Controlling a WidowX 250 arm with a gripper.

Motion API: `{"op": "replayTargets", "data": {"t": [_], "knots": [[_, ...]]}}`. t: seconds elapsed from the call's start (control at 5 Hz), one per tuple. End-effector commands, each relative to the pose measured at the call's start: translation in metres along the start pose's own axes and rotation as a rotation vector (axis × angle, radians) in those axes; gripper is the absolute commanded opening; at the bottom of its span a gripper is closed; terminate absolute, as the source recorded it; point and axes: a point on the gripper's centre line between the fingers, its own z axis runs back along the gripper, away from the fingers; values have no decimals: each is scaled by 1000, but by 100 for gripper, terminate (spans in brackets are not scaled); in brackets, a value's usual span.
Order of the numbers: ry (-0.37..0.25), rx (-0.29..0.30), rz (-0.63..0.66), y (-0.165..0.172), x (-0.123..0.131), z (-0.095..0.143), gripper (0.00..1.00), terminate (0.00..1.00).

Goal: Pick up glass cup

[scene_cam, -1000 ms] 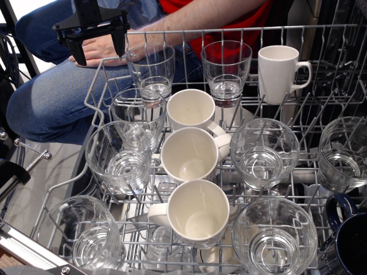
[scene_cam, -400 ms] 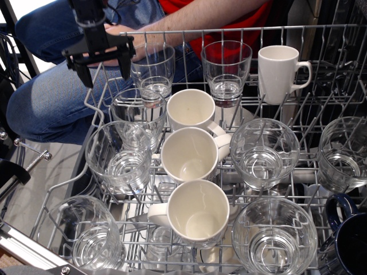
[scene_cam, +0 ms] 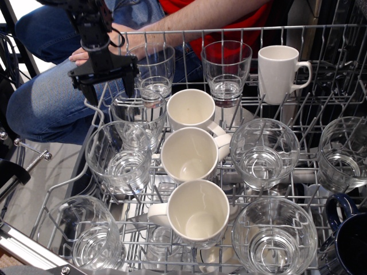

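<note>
Three white ceramic mugs (scene_cam: 192, 172) line the middle of a grey wire dishwasher rack (scene_cam: 321, 177). Left of the farthest, a clear glass cup (scene_cam: 136, 114) stands beneath the black gripper (scene_cam: 104, 93), fingers spread, grasping nothing.

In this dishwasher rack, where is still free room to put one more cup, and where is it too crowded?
Bare wire shows at the back right of the rack, beside the upright white mug, and in the gap between that mug's row and the right-hand glass. The left columns of glass tumblers and central mugs stand nearly touching.
</note>
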Motion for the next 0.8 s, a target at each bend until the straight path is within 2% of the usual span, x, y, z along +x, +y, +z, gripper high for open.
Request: {"op": "replayTargets", "data": {"t": [0.0,0.2,0.4,0.6], "knots": [[-37,23,58,-4,3,-16,100,0],[-17,25,74,-5,8,-25,100,0],[-10,-8,86,-8,11,-36,100,0],[-10,-8,119,-14,14,-37,0,0]]}}
